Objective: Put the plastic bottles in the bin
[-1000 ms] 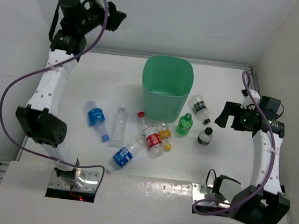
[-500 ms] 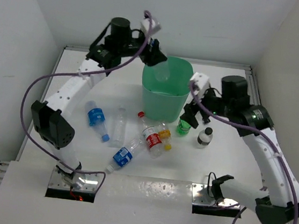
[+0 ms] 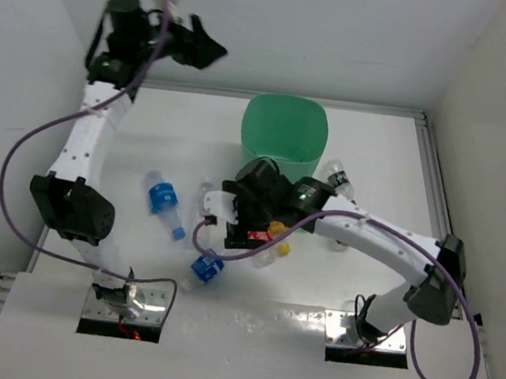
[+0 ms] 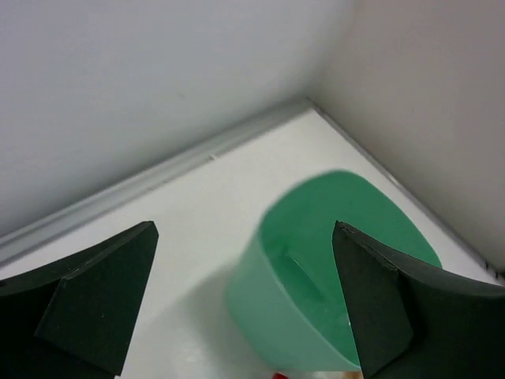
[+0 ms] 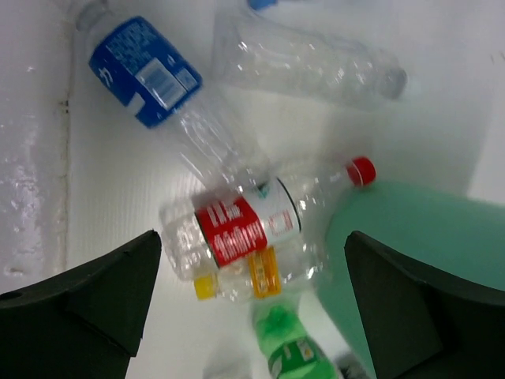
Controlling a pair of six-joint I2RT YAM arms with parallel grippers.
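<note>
Moved since half a second ago: left gripper (image 3: 205,49), off the bin's rim and back to the upper left of the overhead view; right gripper (image 3: 235,227), from the bin's right side across to the bottle heap at centre frame

Left gripper, wrist view (image 4: 242,229): jaws wide apart, nothing between them, high over the table (image 4: 197,205)

Bin (image 3: 284,129): mint green, upright, upper centre of the overhead view

Right gripper, wrist view (image 5: 254,234): jaws apart, hanging over the red-label bottle (image 5: 237,229); contact cannot be told

Red-label bottle: on its side on the table, red cap pointing at the bin (image 5: 426,229), outside it

Yellow-capped bottle (image 5: 256,276): on its side, pressed against the red-label bottle

Green bottle (image 5: 282,347): bottom edge of the right wrist view, blurred, just beside the bin's wall

Lower blue bottle (image 3: 206,268): blue label, on its side, lower left of the heap, base toward the red-label bottle

Clear bottle (image 5: 308,59): unlabelled, on its side, top of the right wrist view, near the lower blue bottle

Left blue bottle (image 3: 162,197): on its side, alone, left of centre overhead, well apart from the bin

Black-label bottle (image 3: 336,178): on the table, just right of the bin
</note>
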